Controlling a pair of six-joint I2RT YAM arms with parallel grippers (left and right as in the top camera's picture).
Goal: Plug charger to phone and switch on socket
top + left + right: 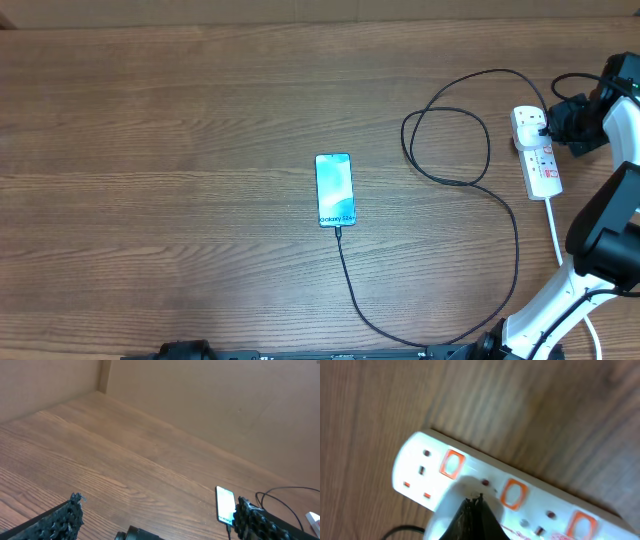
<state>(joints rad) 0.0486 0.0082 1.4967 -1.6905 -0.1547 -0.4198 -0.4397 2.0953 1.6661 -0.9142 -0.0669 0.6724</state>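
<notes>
Wooden surface: phone (334, 189) at centre, charger (343, 255) seemingly plugged in, socket (545, 165) by the right edge. Right pincer (474, 501), pressed together, sits over the socket and should press one switch (452, 464) squarely. Left pincer (159, 501) is spread.

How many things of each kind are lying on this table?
Phone: 1
Black cable: 1
White power strip: 1
Total: 3
</notes>
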